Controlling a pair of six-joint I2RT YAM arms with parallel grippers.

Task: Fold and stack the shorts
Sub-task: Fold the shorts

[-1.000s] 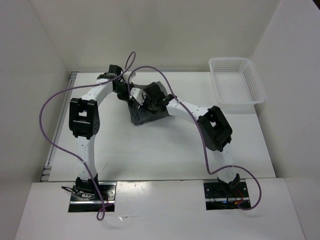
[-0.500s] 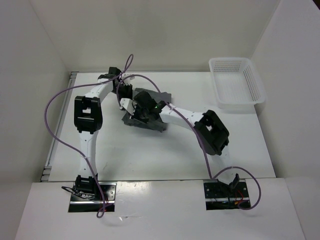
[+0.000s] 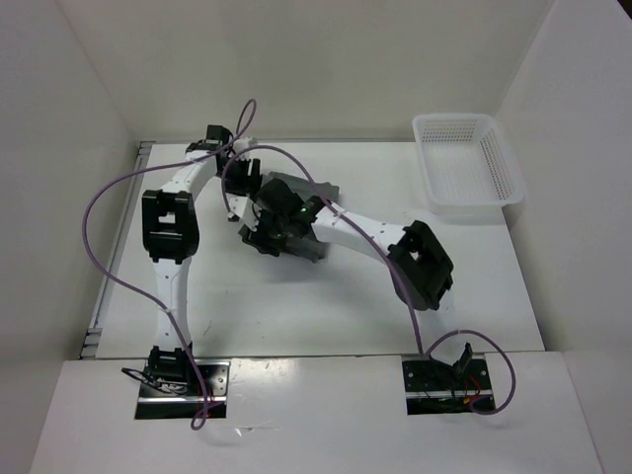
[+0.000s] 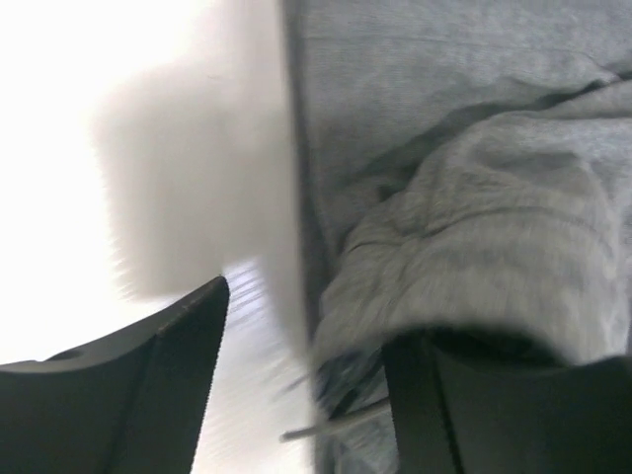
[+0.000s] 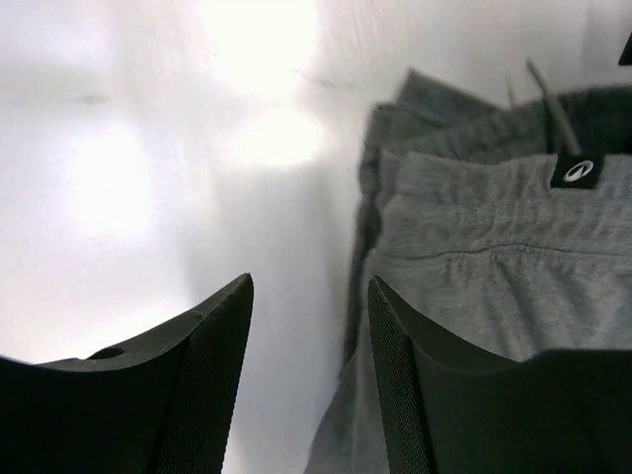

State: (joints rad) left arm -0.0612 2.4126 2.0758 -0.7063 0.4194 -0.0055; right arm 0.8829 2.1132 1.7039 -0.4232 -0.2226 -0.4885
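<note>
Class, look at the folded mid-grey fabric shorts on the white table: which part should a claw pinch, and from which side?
The stacked edge of the mid-grey fabric shorts, approached from the white table beside it. Its layers lie flush there, so one pinch probably catches them all; the rumpled middle would likely give only the top layer.

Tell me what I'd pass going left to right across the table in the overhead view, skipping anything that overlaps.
left arm's black elbow housing → grey shorts → white mesh basket
</note>
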